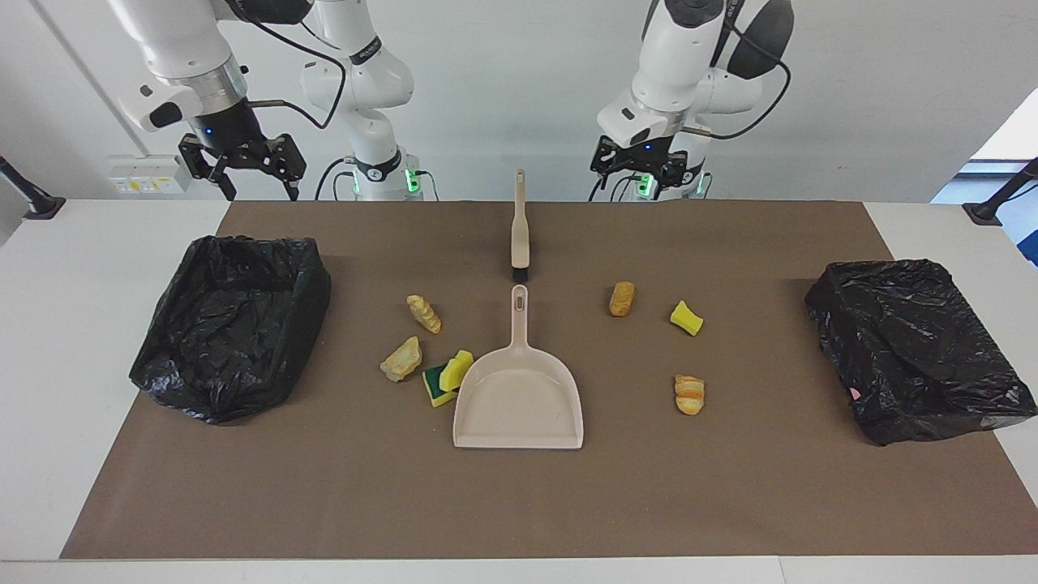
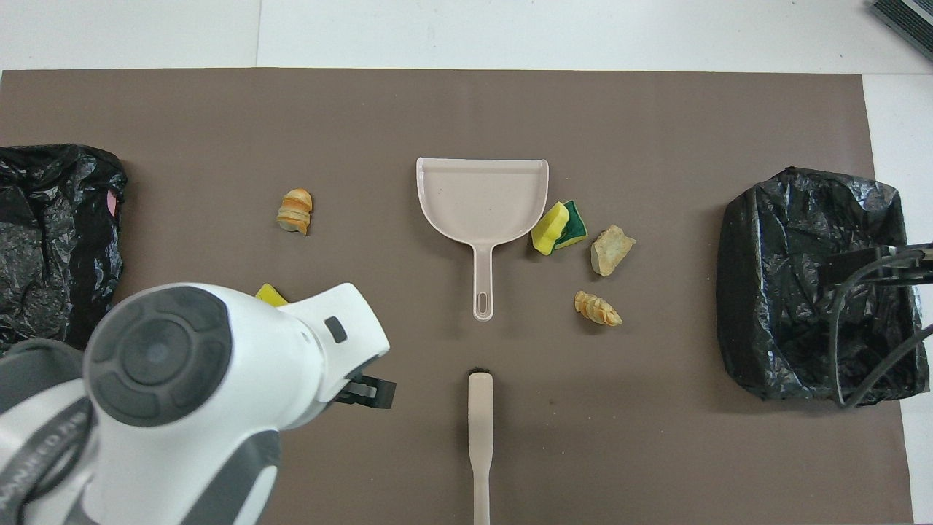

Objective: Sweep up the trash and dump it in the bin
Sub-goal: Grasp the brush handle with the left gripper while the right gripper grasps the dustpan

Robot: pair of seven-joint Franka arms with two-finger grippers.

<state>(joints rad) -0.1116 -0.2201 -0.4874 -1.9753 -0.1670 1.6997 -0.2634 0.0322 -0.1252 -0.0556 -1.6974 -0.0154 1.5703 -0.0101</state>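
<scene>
On the brown mat, the trash lies in two loose groups either side of the beige dustpan. Toward the right arm's end are a ridged tan bread chunk, a pale yellowish chunk and a yellow-and-green sponge bit that sits just beside the pan's edge, close enough that I cannot tell whether it touches. Toward the left arm's end are an orange-brown bread piece, a yellow sponge bit and a striped bread chunk; in the overhead view the left arm's body covers most of that yellow sponge bit and all of the orange-brown piece.

The dustpan lies flat, its handle pointing toward the robots. A beige brush lies in line with that handle, nearer the robots, its dark bristle end just short of the handle tip — the two are apart.

Two bins lined with black bags stand at the mat's ends, one at the right arm's end, one at the left arm's end.

The left gripper hangs in the air over the mat, near the orange-brown bread piece, jaws spread and holding nothing. The right gripper hangs above its own bin — fingers wide apart, nothing between them.
</scene>
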